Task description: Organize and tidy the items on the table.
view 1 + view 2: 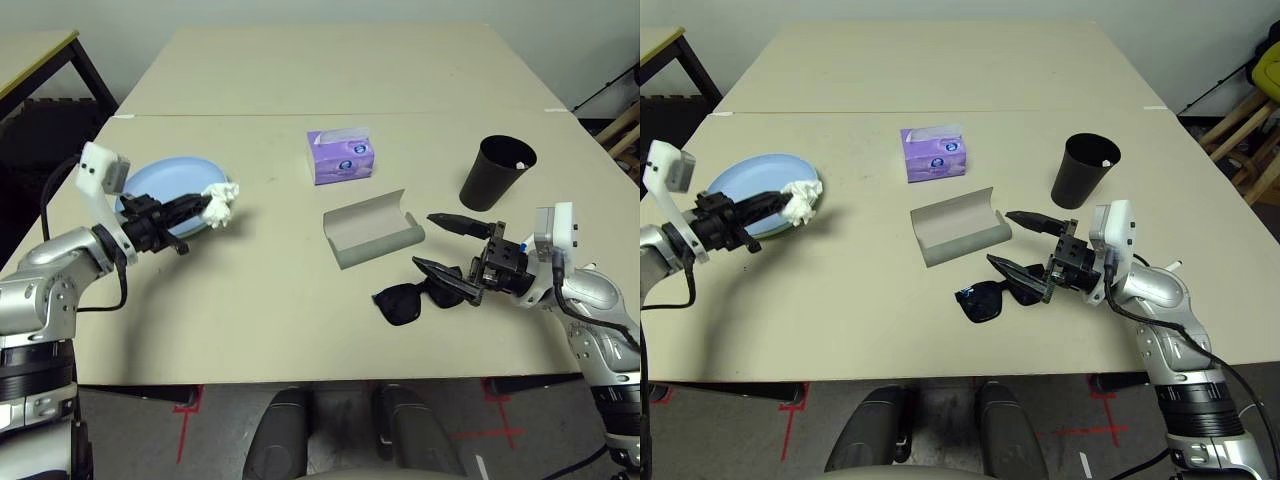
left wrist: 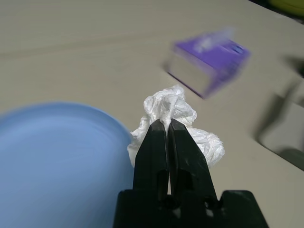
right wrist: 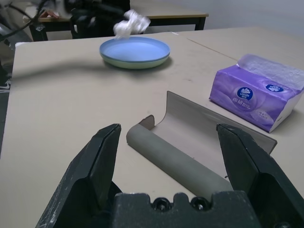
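Head stereo pair looks down over table (image 1: 300, 60); each wrist cam sits close behind its fingers. Left wrist faces tissue box (image 2: 209, 64) at 1 o'clock, shared with all.

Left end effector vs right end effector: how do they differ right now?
The left end effector is shut on the crumpled white tissue wad, lifted beside the light blue plate; the right end effector is open and holds nothing, near the black sunglasses and grey glasses case. Both have two black fingers.
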Tool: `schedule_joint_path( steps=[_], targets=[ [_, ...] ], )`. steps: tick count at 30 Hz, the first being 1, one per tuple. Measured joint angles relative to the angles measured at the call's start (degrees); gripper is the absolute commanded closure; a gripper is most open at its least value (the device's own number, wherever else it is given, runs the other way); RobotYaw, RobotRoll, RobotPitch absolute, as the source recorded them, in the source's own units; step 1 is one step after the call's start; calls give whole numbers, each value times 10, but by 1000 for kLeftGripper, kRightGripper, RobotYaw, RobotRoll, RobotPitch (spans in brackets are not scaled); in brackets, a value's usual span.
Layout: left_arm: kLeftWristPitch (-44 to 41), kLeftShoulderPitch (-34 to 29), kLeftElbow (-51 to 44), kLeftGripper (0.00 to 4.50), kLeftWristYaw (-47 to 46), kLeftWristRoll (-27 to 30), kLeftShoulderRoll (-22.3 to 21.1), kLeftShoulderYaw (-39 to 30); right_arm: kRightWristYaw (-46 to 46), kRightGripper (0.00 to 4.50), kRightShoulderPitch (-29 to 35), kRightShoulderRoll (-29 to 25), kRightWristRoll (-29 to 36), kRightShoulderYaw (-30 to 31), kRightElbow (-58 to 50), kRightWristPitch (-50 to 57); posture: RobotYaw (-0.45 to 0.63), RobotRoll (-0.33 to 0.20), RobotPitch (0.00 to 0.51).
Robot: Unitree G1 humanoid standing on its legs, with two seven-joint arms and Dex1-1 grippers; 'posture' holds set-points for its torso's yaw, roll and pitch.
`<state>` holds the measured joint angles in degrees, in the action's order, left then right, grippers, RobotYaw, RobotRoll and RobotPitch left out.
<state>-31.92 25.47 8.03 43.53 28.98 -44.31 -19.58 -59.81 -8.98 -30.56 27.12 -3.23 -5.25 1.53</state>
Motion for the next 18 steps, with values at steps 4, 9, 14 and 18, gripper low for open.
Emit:
schedule_joint_path(
  steps=[4,9,14,18],
  targets=[
    [49,30,62,4483,-33,-36,4,1,0,0,-1,0,-2,2,0,0,77,0,109],
    [84,61,125,3991,-64,-78,5,12,0,0,-3,0,-3,3,-1,0,65,0,111],
    [115,73,181,2354,-87,-114,6,24,0,0,-2,-3,-3,3,-8,2,61,0,111],
    [143,88,199,796,-103,-117,16,23,2,0,-1,-5,-3,3,-15,4,62,0,116]
  ],
)
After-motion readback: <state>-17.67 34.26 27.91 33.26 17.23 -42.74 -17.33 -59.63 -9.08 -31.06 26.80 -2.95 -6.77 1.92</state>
